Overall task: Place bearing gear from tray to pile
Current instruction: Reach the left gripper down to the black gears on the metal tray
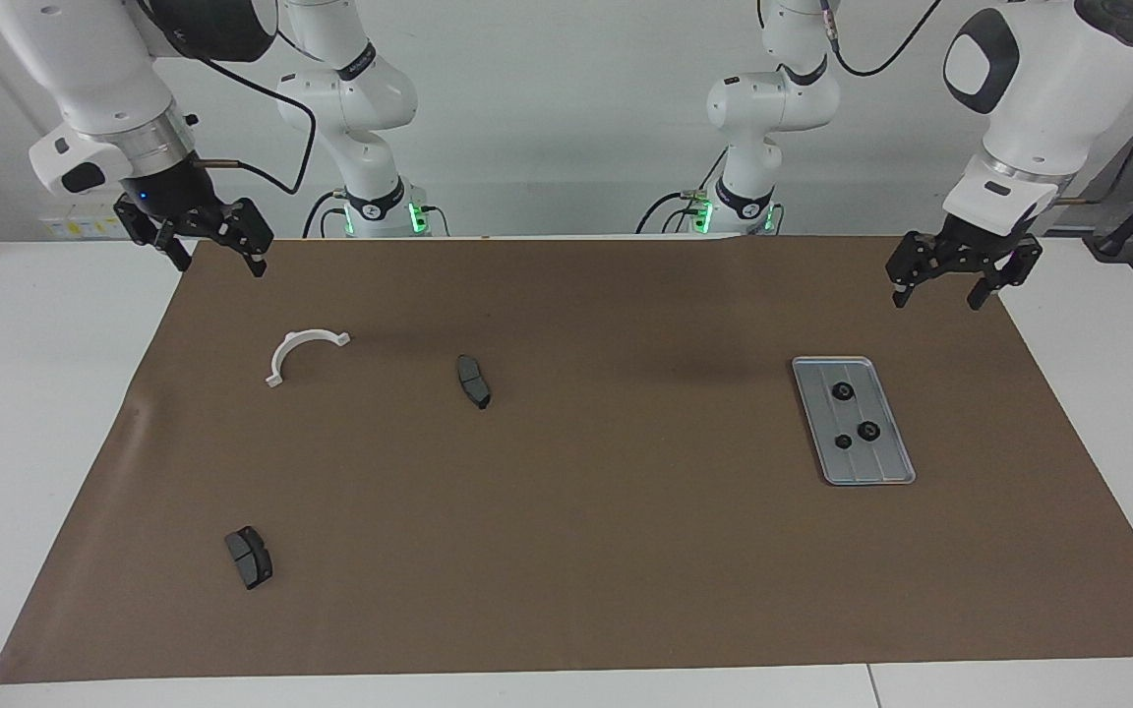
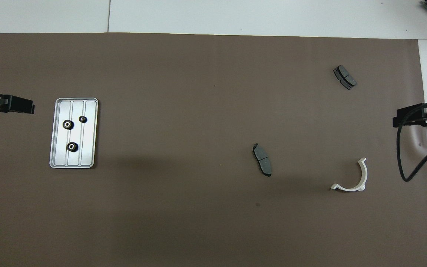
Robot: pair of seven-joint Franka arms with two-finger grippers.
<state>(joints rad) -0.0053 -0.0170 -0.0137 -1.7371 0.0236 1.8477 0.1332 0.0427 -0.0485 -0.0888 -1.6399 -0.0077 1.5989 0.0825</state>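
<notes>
- Below my left gripper (image 1: 952, 280), beside it and a little nearer the robots, lies the silver ridged tray (image 1: 896, 447), flat on the brown mat (image 1: 566, 511) at the left arm's end of the table; the gripper hangs over the mat beside the tray's end away from the robots, fingers spread apart and holding nothing.
- In the tray I count three small black bearing gears: one (image 1: 843, 391) closest under the gripper's side, a larger one (image 1: 867, 430) past it, and a small one (image 1: 843, 442) just beside the closest.
- I judge the reach is the step in hand, so I would take the closest gear, though the small one sits right beside it, and leave room for both fingers.
- I want to come straight down over it, fingers straddling the gear, clear of the tray's ridges and rim, then close gently; these parts look small and could skid on the metal.
- My right gripper (image 1: 195, 239) waits over the mat's side edge at the right arm's end, fingers apart and empty.
- Under and past that gripper sits the pile: the white half-ring bracket (image 1: 303, 353), one dark brake pad (image 1: 473, 382) toward the table's middle, the other brake pad (image 1: 249, 557) well away from the robots.
- I would set the gear down among these, not on one.
</notes>
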